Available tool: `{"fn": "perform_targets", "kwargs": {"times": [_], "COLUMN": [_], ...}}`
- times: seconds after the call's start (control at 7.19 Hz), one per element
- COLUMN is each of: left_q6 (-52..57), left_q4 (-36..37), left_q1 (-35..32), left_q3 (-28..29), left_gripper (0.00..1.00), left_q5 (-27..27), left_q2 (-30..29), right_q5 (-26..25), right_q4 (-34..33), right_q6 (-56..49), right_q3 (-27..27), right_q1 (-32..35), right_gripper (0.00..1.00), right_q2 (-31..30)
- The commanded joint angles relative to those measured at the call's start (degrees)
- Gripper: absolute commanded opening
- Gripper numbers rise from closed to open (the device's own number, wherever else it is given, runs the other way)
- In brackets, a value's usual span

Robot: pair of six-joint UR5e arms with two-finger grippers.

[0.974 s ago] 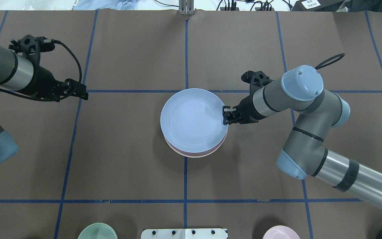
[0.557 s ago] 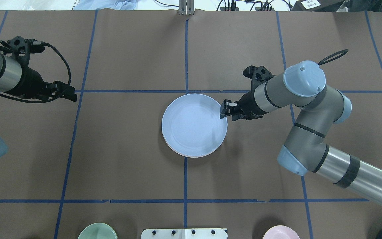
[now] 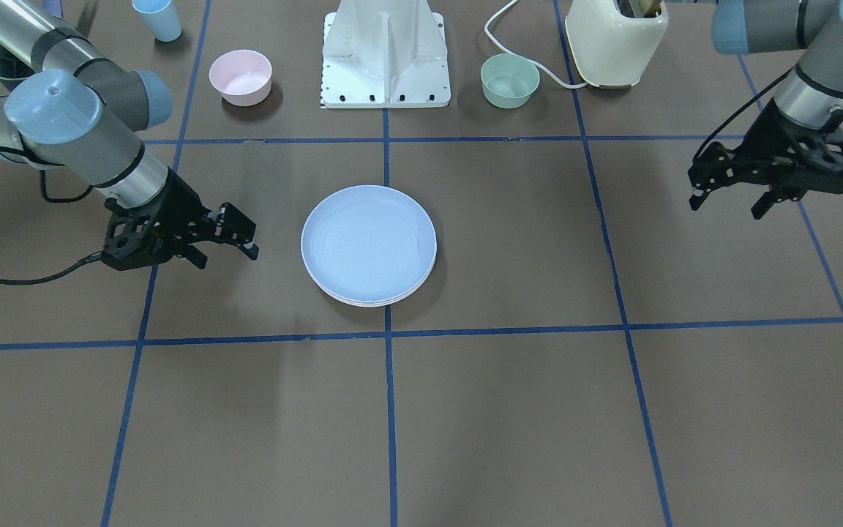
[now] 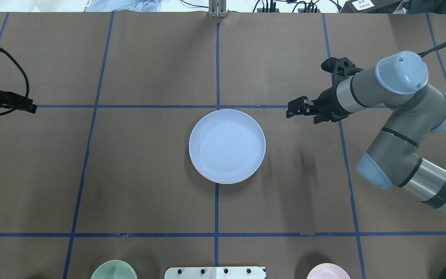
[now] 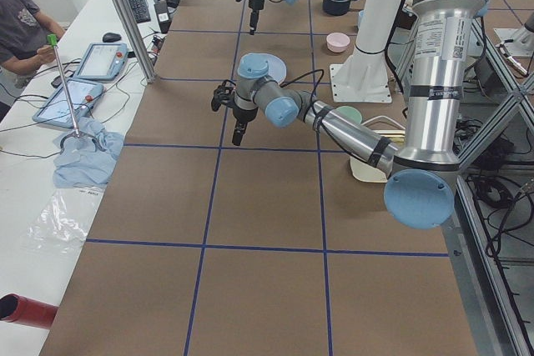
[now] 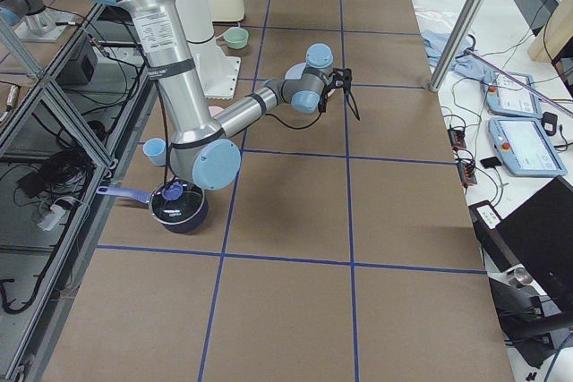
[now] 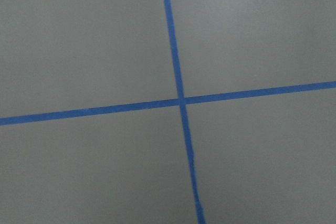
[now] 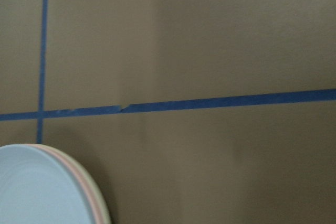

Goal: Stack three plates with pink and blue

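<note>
3 plates (image 3: 369, 245) look stacked, blue (image 4: 227, 145) on top, well clear of right gripper (image 4: 293, 109) and left gripper (image 3: 725, 207), both spread open, empty, so next just park arms.

Three plates (image 3: 369, 246) stacked flat, blue (image 4: 227, 145) uppermost

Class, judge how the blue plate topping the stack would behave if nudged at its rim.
The blue plate looks rigid, so it would likely move whole. Nested in the lower plates, it may drag them along. Shallow and flat, it seems unlikely to tip.
</note>
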Motion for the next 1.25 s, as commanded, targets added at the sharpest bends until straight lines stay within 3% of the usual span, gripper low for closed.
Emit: {"fn": "perform_targets", "kwargs": {"times": [0.0,0.28,0.42,0.56,0.83,1.11], "left_q6": [14.8,27.9,34.8,41.6,37.5,34.9], "left_q4": [0.2,0.3,0.6,0.2,0.2,-1.7], "left_q1": [-8.6,-16.4,-21.1,-24.0,-26.7,-27.2], "left_q3": [0.7,4.3,8.9,12.6,17.5,20.4], "left_gripper": [1.00,1.00,1.00,1.00,1.00,1.00], "left_q5": [0.0,-0.1,-2.2,-4.5,-5.6,-5.9], "left_q2": [4.4,6.8,7.1,7.1,5.1,5.6], "right_q5": [0.0,0.2,0.5,4.9,16.4,18.6], "right_q4": [-13.5,-28.1,-33.0,-33.6,-33.2,-32.9], "right_q6": [-20.6,-55.9,-68.0,-77.0,-80.3,-80.8], "right_q3": [4.1,6.0,5.6,5.3,3.6,1.9], "right_q1": [7.7,18.9,25.3,30.4,37.6,40.0], "right_gripper": [1.00,1.00,1.00,1.00,1.00,1.00], "right_q2": [-5.9,-12.2,-14.4,-17.6,-24.0,-24.4]}}
